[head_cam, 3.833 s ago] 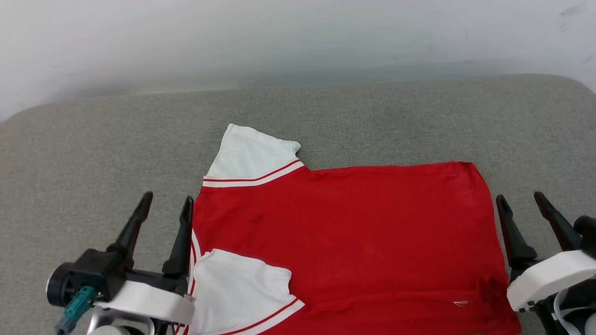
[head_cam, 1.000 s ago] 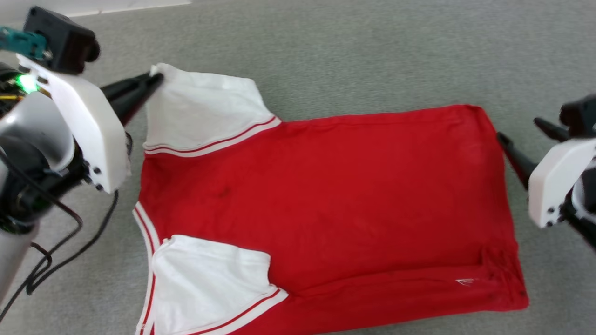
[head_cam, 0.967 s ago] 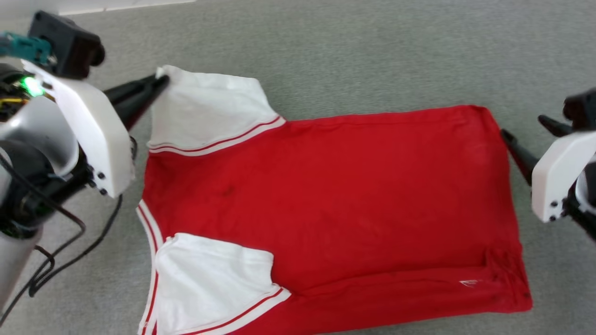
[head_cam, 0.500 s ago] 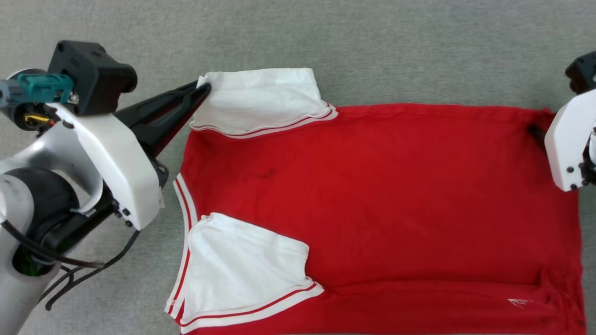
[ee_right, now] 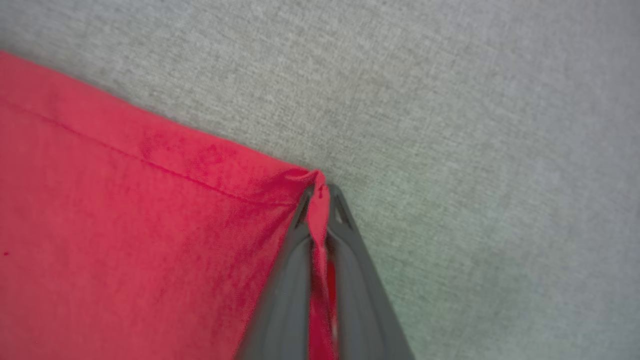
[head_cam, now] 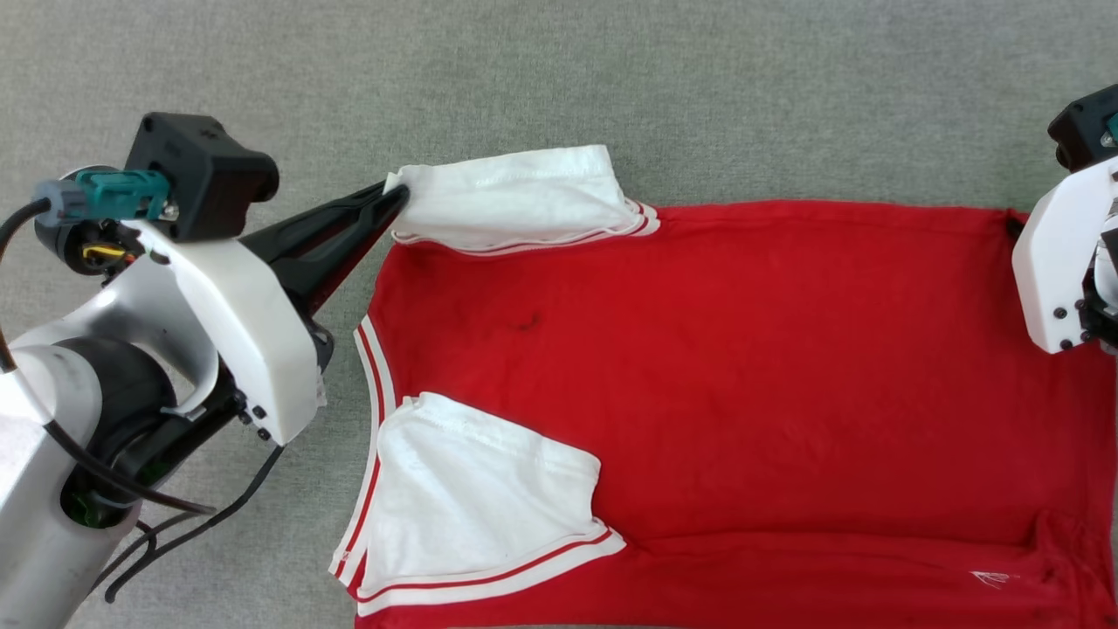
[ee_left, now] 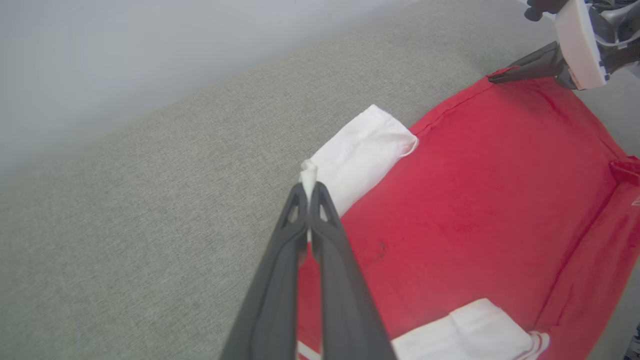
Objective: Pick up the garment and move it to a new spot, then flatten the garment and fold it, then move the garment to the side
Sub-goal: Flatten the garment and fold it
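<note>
The garment [head_cam: 742, 367], a red T-shirt with white sleeves, lies spread on the grey fabric surface. My left gripper [head_cam: 395, 194] is shut on the outer corner of the far white sleeve [head_cam: 524, 201], which is lifted a little and bunched. In the left wrist view the left gripper [ee_left: 308, 187] pinches a tuft of white cloth of the garment [ee_left: 475, 190]. My right gripper [ee_right: 317, 192] is shut on the far hem corner of the garment [ee_right: 125, 240], with red cloth pinched between its fingers. In the head view its white housing covers most of the right gripper [head_cam: 1013, 229]. The near sleeve [head_cam: 476, 498] lies flat.
The grey fabric surface [head_cam: 611, 79] reaches well beyond the garment on the far and left sides. A pale wall [ee_left: 150, 50] rises behind it. A black cable [head_cam: 201, 524] hangs below my left forearm. My right gripper [ee_left: 495, 77] shows at the top right of the left wrist view.
The right gripper has come in to the far hem corner and shut on it. The left gripper has shut on the sleeve corner. The head camera has tilted down, shifting the whole picture.
</note>
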Tool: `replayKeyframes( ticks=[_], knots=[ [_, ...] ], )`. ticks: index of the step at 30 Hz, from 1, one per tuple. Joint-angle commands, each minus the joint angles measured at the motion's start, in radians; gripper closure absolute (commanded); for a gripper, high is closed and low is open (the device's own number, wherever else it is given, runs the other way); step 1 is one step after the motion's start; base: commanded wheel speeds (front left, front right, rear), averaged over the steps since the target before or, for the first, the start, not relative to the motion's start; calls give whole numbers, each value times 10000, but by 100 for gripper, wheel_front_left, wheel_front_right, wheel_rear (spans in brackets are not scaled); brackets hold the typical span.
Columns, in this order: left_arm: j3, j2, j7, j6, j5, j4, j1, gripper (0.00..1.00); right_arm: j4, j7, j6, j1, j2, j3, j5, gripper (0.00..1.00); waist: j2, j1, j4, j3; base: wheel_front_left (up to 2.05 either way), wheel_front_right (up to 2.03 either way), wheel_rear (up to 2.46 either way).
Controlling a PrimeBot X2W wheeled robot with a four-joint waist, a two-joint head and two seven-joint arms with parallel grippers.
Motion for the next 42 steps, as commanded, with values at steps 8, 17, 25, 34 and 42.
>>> replayKeyframes(
  ticks=[8, 17, 25, 34, 42],
  knots=[
    [259, 148, -435, 292, -151, 286, 744, 100, 192, -864, 10, 290, 470, -511, 539, 100, 0, 0, -287, -946, 0, 0, 0],
    [414, 352, -837, 764, -465, 48, 2237, 100, -712, -1790, 10, 1777, 671, -1496, 1187, 100, 0, 0, -392, -2056, 0, 0, 0],
    [339, 646, -1109, 1144, -733, -369, 3931, 100, -2085, -2239, 10, 4023, 1020, -2452, 1444, 100, 0, 0, -348, -2720, 0, 0, 0],
    [-80, 768, -1218, 1453, -922, -371, 5571, 100, -3192, -2067, 9, 6210, 1590, -3283, 1650, 100, 0, 0, -334, -2885, 0, 0, 0],
    [-559, 773, -992, 1446, -1046, 187, 6354, 100, -3204, -1806, 9, 7205, 1522, -3440, 1621, 100, 0, 0, -377, -2897, 0, 0, 0]
  ],
)
